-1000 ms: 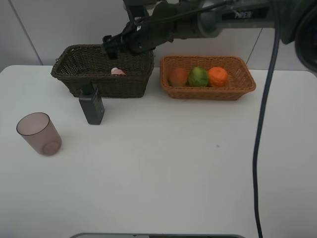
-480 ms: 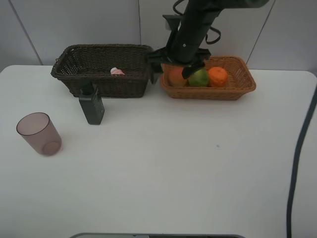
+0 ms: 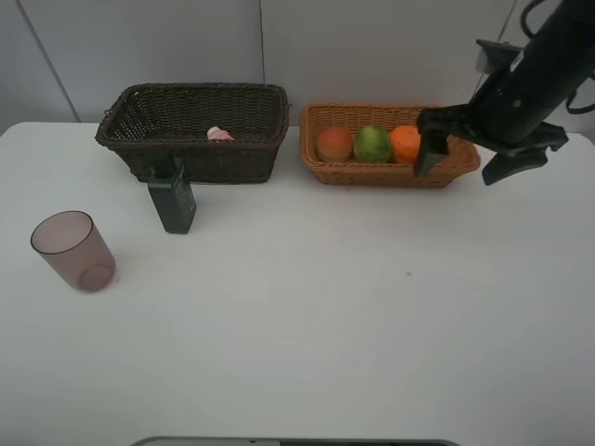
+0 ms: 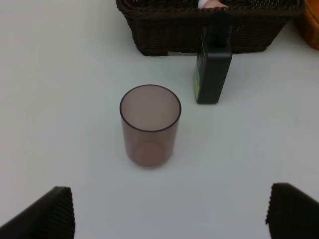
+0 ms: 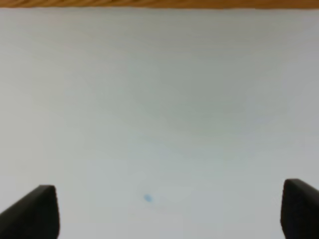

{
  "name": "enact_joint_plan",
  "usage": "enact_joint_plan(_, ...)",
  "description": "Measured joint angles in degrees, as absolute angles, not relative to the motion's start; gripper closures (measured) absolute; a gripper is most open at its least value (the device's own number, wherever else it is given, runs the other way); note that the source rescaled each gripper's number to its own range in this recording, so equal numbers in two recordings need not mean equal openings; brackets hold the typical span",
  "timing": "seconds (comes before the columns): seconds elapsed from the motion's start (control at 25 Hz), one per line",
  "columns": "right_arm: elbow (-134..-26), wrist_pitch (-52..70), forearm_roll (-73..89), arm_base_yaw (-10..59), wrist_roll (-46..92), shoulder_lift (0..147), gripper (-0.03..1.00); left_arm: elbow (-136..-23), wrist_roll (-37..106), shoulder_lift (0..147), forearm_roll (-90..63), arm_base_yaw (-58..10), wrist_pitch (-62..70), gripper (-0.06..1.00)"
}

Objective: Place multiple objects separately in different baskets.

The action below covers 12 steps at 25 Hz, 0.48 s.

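Tabletop [image 3: 307,316], white, holdings as seen from the near edge:

1. Dark brown basket [image 3: 191,130], 11 o'clock. Holds the pink bottle [image 3: 221,135], lying down.
2. Light tan basket [image 3: 390,174], 1 o'clock. Holds a row of three: red-orange fruit [image 3: 334,144] at 9 o'clock, green fruit [image 3: 372,144] in the middle, orange [image 3: 407,142] at 3 o'clock.
3. Dark green bottle [image 3: 172,197], upright, just beside the dark basket's 6 o'clock wall.
4. Translucent cup [image 3: 72,251], upright, 9 o'clock, standing alone.
5. Right jaws: wide apart, empty, above the tan basket's 3 o'clock end.
6. Left jaws: wide apart, empty, facing the cup.
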<state>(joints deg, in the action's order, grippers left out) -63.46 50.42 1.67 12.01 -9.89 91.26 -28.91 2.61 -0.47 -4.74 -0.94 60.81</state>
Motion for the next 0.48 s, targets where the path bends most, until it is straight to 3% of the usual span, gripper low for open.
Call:
enact_joint_plan(0.24, -57.2, 51.4, 1.0, 5.0, -10.1, 73.2, 0.01, -28.9, 2.6, -0.5, -4.7, -0.9, 60.8, -0.05)
enact_joint_plan(0.48, -57.0, 56.8, -2.7, 3.7, -10.1, 59.8, 0.01, -28.9, 2.6, -0.5, -4.7, -0.9, 60.8, -0.05)
